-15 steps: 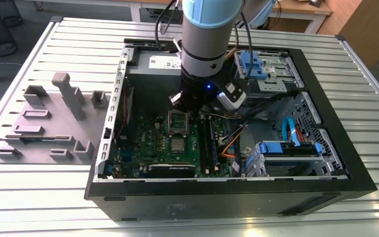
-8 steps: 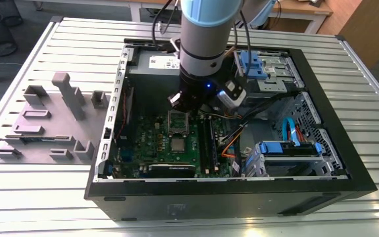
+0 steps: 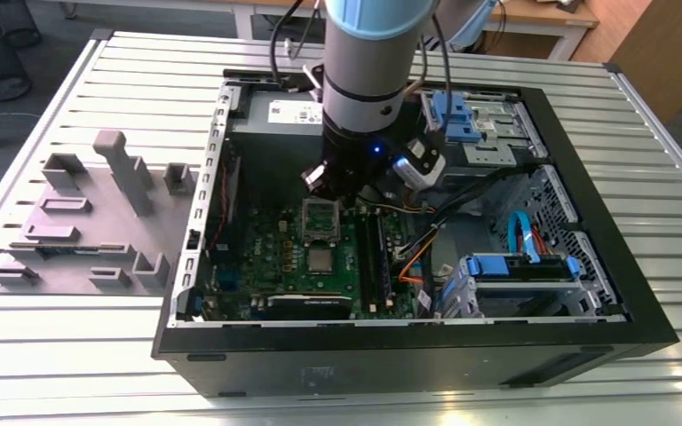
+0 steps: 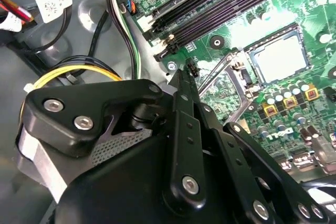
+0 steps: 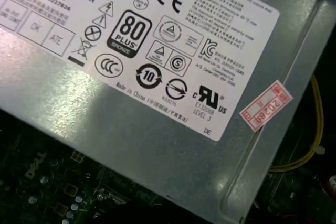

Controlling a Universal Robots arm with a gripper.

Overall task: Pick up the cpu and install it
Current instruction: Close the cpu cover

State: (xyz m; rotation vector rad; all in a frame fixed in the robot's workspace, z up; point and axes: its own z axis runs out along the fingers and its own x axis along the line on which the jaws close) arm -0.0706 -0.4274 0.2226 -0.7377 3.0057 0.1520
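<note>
One silvery-grey square cpu (image 4: 276, 59) is lying flat in the single square socket of the green motherboard (image 4: 247, 19), and in the exterior view it (image 3: 321, 259) is showing as a pale square near the middle of the board. One hinged metal socket frame (image 4: 231, 80) is standing swung open just beside the chip, not covering it. Three small gold-topped square components (image 4: 289, 101) are sitting in a row beside the socket.

The one black gripper (image 4: 190, 69) is hovering over the board near the open frame and the ends of the long dark memory slots (image 4: 220, 3), apart from the cpu. I cannot tell how far open it is, and nothing is showing in its hold.

In the first wrist view, one grey metal power-supply box (image 5: 157, 140) is carrying one white label and one red-and-white sticker (image 5: 265, 106).

One black open computer case (image 3: 412, 355) is lying on the slatted metal table (image 3: 104, 373), with one grey plastic fixture plate (image 3: 92, 240) at the exterior view's left.
</note>
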